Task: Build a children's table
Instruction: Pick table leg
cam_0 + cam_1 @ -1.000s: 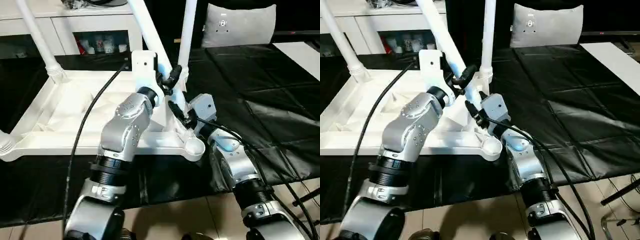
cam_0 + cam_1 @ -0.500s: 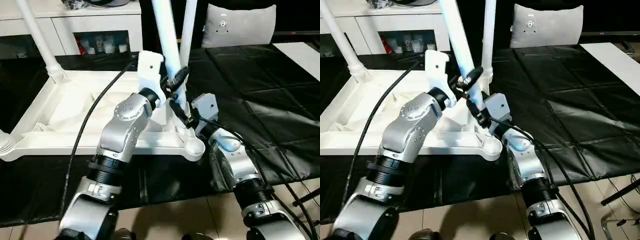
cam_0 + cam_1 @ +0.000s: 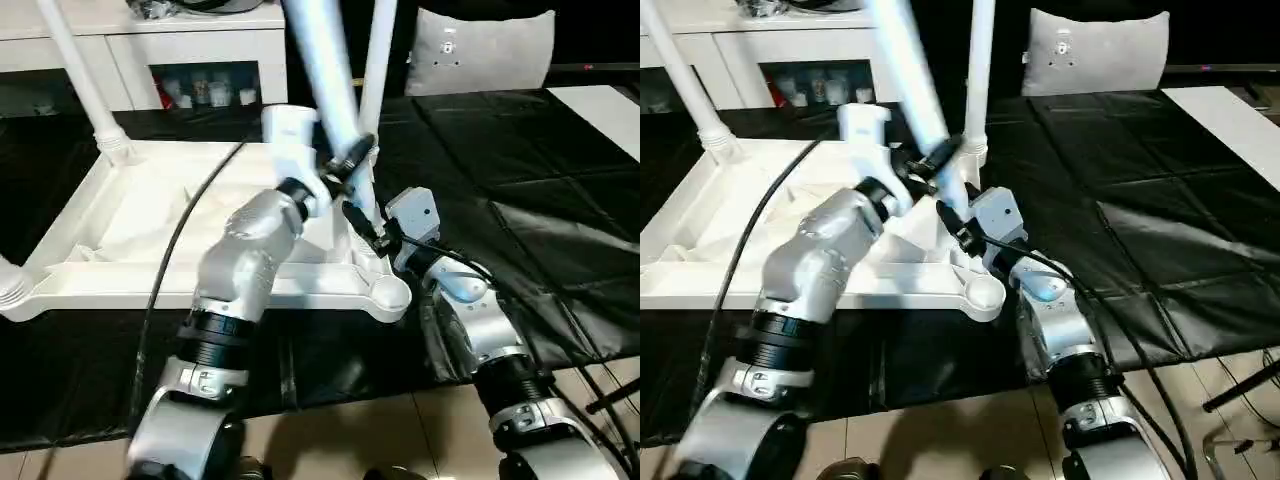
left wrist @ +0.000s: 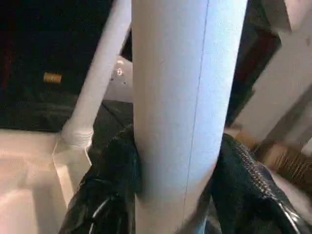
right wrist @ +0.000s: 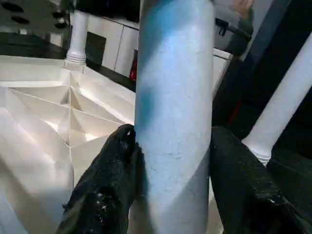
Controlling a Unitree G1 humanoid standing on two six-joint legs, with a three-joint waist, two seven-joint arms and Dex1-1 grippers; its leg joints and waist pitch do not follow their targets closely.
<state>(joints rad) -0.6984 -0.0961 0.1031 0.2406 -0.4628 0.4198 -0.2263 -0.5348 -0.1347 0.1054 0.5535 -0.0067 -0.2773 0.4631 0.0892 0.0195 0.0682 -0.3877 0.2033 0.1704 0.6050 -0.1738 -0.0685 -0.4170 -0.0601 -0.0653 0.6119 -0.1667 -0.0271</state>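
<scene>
The children's table's white tabletop [image 3: 150,230] lies upside down, ribbed side up, on the black-covered work table. White legs stand in its far left socket [image 3: 85,90] and far right socket [image 3: 378,60]. Another leg's base shows at the near left corner [image 3: 8,288]. The near right socket [image 3: 390,293] is empty. A fourth leg [image 3: 322,70] leans above that corner, top tilted to the left. My left gripper [image 3: 345,165] is shut on it, black fingers [image 4: 109,190] on both sides. My right gripper [image 3: 362,228] is shut on it lower down, its fingers [image 5: 109,180] pressed against the tube.
A white cabinet [image 3: 180,45] with small items on its shelf stands behind the work table. A grey cushion-like object [image 3: 485,50] sits at the back right and a white board [image 3: 610,105] at the far right. Black cover [image 3: 520,200] stretches to the right; light floor shows below the front edge.
The held leg has swung from a strong leftward lean toward upright. My left wrist turned with it and its fingers closed in a little. The right gripper stayed near the corner socket.
</scene>
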